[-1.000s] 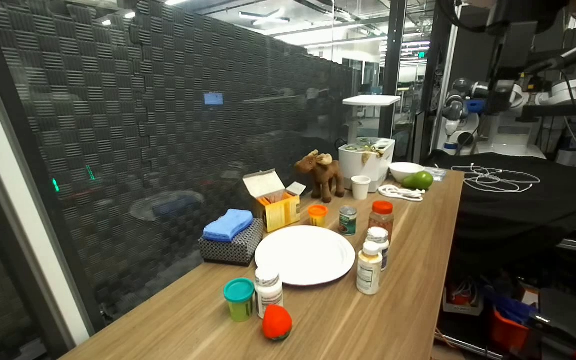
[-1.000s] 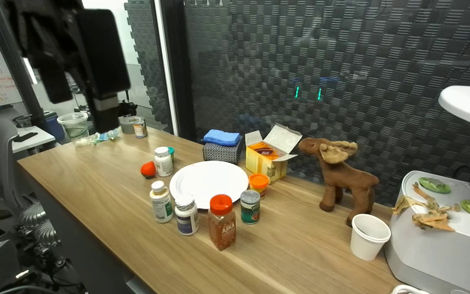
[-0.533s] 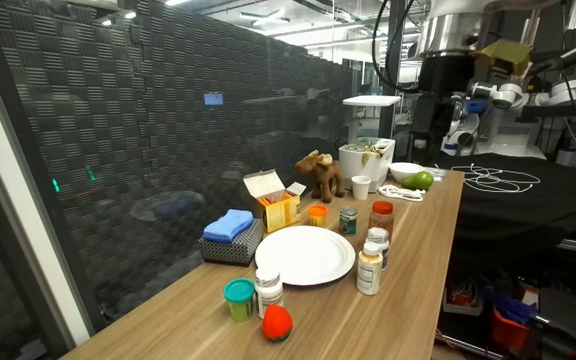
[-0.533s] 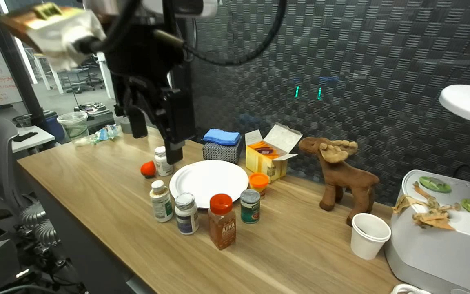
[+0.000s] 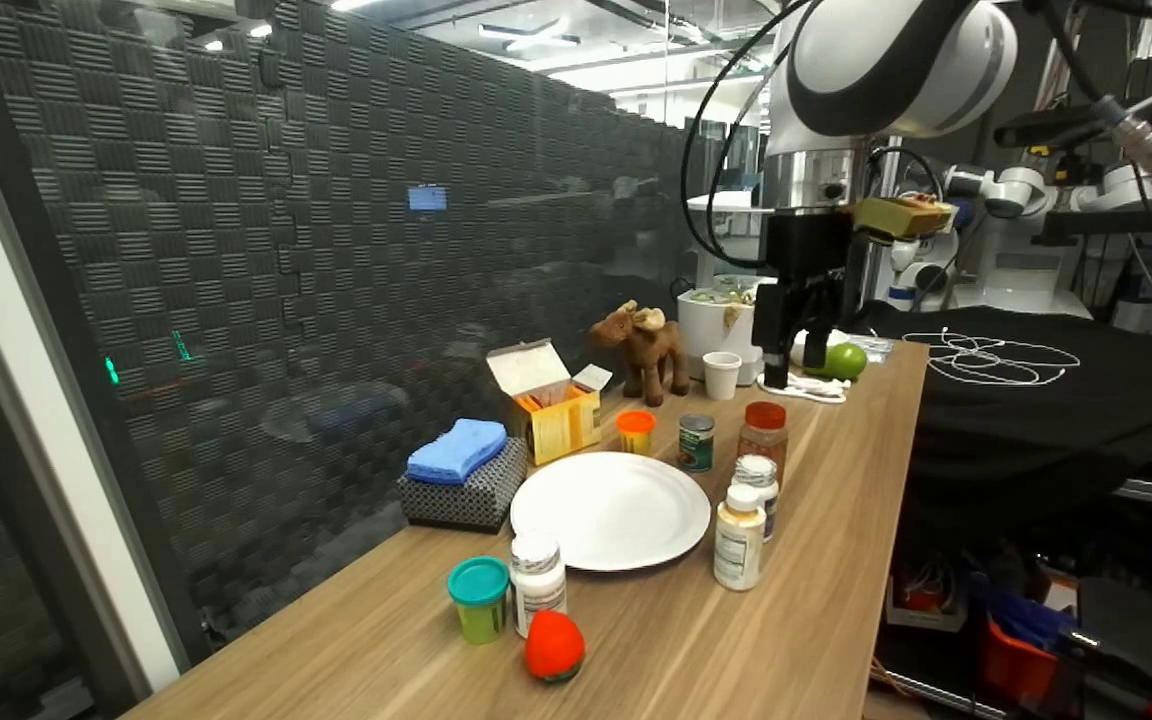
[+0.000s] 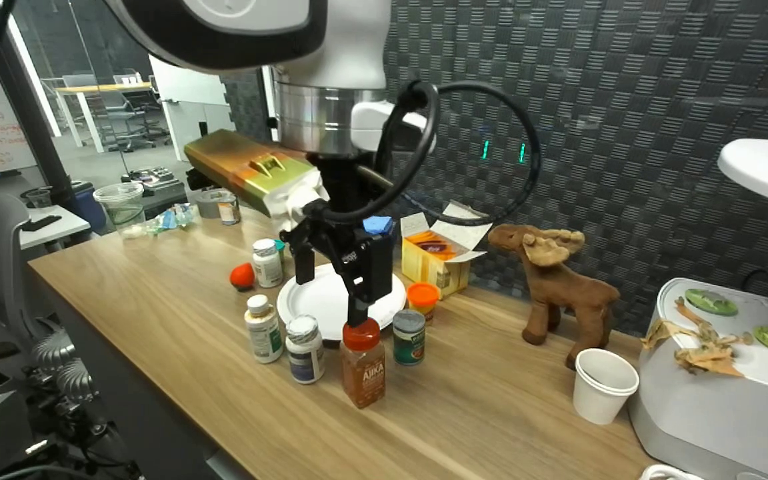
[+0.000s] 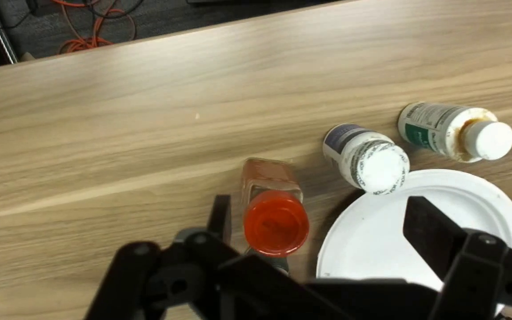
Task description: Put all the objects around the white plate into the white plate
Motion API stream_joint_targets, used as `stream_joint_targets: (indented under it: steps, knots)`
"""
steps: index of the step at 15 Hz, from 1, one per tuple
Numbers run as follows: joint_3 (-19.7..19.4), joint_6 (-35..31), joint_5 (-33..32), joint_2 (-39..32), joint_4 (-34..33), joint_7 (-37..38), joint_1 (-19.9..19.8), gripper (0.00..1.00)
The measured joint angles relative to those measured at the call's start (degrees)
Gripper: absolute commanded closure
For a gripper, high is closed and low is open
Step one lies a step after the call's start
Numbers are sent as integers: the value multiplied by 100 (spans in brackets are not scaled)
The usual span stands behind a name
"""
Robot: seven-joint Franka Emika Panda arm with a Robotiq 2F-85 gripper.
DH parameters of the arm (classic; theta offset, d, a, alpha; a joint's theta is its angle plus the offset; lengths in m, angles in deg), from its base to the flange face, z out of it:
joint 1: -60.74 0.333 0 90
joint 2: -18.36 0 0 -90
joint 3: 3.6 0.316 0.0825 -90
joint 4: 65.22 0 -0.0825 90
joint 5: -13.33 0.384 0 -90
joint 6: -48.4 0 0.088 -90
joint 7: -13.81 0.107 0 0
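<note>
Your black gripper (image 6: 331, 301) hung empty, jaws apart; red-capped square clear-plastic jar (image 6: 364, 377) stood upright beside round white plate (image 5: 611, 510). Looked stiff, slick, likely weighty; flat sides below cap seemed your safest hold!

Crowded worktop (image 6: 177, 313) round a white plate (image 5: 611, 510)

Round the plate, on wood grain, we see three white bottles (image 5: 738, 545), a red-capped jar (image 6: 363, 370), a tin can (image 6: 409, 339), an orange-lidded tub (image 6: 423, 300), a green tub (image 5: 481, 605) and a red ball (image 5: 554, 643). Just beside it we have a patterned box (image 5: 471, 490) and a yellow carton (image 5: 564, 422); farther along stand a toy moose (image 6: 565, 287), a paper cup (image 6: 601, 393) and a white planter (image 6: 724, 407).
</note>
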Motion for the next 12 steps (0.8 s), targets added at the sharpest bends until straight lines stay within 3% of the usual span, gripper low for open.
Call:
stream_joint_targets:
  steps: [12]
  knots:
    - [233,31,79,-1065,-732,32,-318,0]
